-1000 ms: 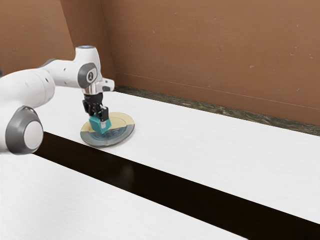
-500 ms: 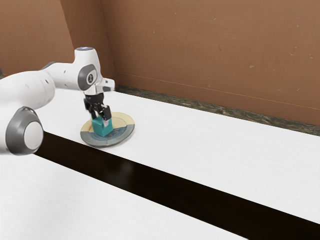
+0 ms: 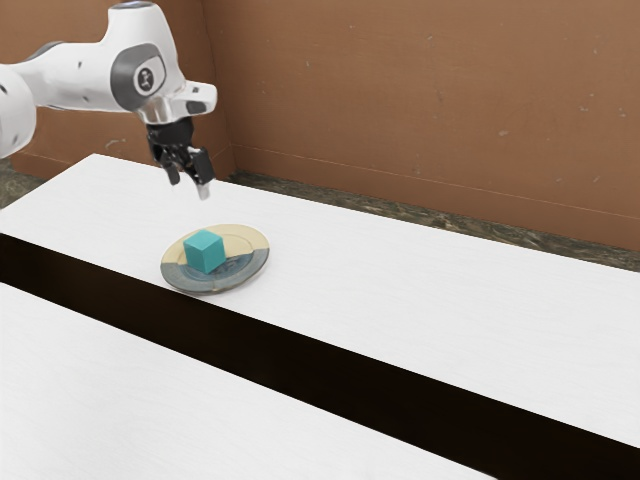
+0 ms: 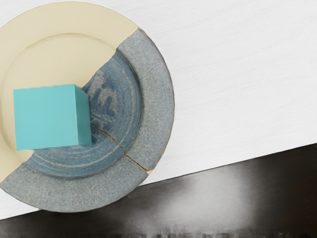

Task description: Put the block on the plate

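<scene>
Block (image 3: 204, 251), teal and plain-sided, sits flat on the plate (image 3: 249, 241), inside its rim; it lies across the line where the cream part meets the blue-grey part, with some of its base on each colour; the gripper (image 3: 188, 187) is above the block and well apart from it, its two black fingers spread with nothing between them; the white arm (image 3: 75, 76) comes in from the exterior view's left; the plate rests on the white table (image 3: 420, 310), its rim at the edge of the dark strip (image 3: 300, 366); in the wrist view a thin brown crack (image 4: 119, 145) runs across the blue-grey part to the rim, and a pale, blurred patch of light (image 4: 218, 196) shows on the strip.
</scene>
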